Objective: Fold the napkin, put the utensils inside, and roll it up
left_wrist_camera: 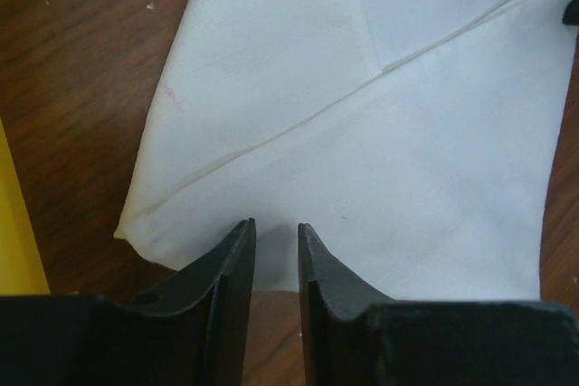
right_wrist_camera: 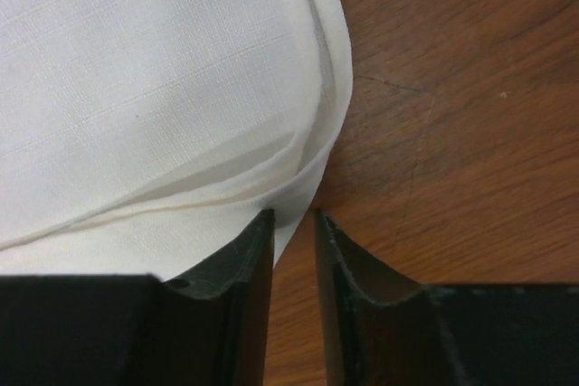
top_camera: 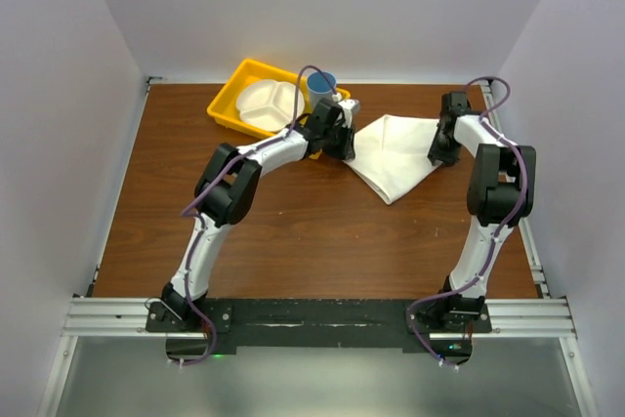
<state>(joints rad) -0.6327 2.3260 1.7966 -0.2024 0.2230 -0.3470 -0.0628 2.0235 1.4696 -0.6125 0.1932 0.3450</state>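
The white napkin (top_camera: 395, 158) lies folded into an uneven shape on the brown table, right of centre at the back. My left gripper (top_camera: 345, 146) is at its left corner. In the left wrist view the jaws (left_wrist_camera: 276, 223) stand a narrow gap apart over the napkin's (left_wrist_camera: 380, 151) near edge, with nothing between them. My right gripper (top_camera: 441, 155) is at the napkin's right edge. In the right wrist view its jaws (right_wrist_camera: 294, 212) are slightly apart at the layered hem of the napkin (right_wrist_camera: 136, 88), with bare wood between them. The knife is not in view.
A yellow tray (top_camera: 227, 104) at the back left holds a white divided plate (top_camera: 266, 104) and a blue cup (top_camera: 321, 83), just behind my left wrist. The tray's edge shows in the left wrist view (left_wrist_camera: 18, 241). White walls enclose the table.
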